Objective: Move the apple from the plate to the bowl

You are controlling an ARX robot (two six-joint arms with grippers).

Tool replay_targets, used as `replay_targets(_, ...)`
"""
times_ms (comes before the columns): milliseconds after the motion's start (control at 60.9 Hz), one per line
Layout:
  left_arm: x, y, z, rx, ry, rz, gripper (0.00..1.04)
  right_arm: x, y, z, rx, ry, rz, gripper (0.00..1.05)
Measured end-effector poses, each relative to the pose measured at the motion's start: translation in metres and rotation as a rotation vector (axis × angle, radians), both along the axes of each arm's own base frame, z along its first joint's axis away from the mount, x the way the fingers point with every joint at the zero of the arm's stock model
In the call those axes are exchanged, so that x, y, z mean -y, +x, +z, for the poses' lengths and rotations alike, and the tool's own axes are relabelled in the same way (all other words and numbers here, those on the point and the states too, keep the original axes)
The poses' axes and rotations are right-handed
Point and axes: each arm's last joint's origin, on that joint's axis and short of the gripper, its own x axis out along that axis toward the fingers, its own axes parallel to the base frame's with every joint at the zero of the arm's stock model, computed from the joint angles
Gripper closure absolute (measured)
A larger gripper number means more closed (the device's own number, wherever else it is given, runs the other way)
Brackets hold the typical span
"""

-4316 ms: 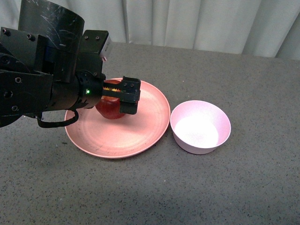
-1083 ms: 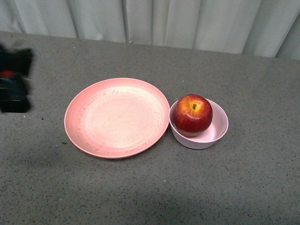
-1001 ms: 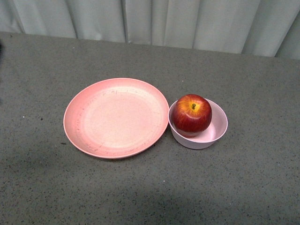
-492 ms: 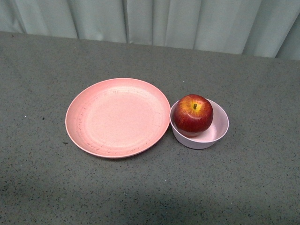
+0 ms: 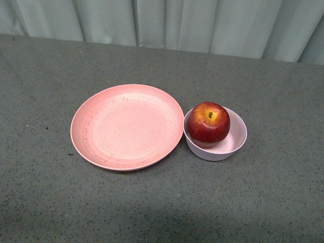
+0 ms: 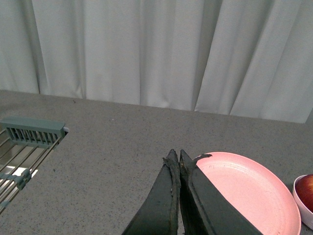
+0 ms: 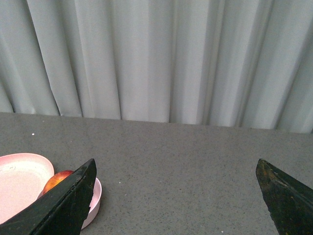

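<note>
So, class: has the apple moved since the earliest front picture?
Yes. The apple has gone from the plate rightward into the bowl beside it.

A grey speckled counter (image 5: pixel 253 202) carries the salmon-pink plate (image 5: pixel 91 147) and, just beside it on the right, the pale pink bowl (image 5: pixel 238 144), rims nearly touching.

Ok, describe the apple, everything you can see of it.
The apple is round, glossy and dark red, with a yellow-orange patch around its short stem, which points up. It sits in the small pale pink bowl, toward the side nearest the plate, standing well above the rim. Nothing grips it. The wrist views show only slivers of it.
</note>
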Motion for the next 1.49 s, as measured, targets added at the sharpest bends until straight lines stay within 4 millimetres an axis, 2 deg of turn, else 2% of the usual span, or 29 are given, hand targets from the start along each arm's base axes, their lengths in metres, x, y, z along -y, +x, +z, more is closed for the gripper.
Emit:
replay_targets(738,0.0,-0.021,-0.004,-0.007,0.0,0.0,1.01,0.0,0.0,0.0,0.0,0.0,0.0,0.09)
replay_targets(886,0.0,-0.021,-0.003,-0.006,0.0,0.0,0.78,0.0,0.0,0.0,0.0,0.0,0.0,0.09)
replay_targets(952,0.0,-0.021,-0.003,-0.006,0.0,0.0,0.64,0.0,0.0,0.0,0.0,0.0,0.0,0.09)
replay_targets(1280,0.0,-0.021,-0.003,-0.006,0.0,0.0,0.08,0.0,0.0,0.0,0.0,0.0,0.0,0.09)
replay_targets(1313,0.0,-0.021,-0.003,-0.006,0.002,0.0,0.05,0.0,0.0,0.0,0.0,0.0,0.0,0.09)
replay_targets(1493,0.0,-0.021,-0.003,-0.006,0.002,0.0,0.07,0.0,0.0,0.0,0.0,0.0,0.0,0.09)
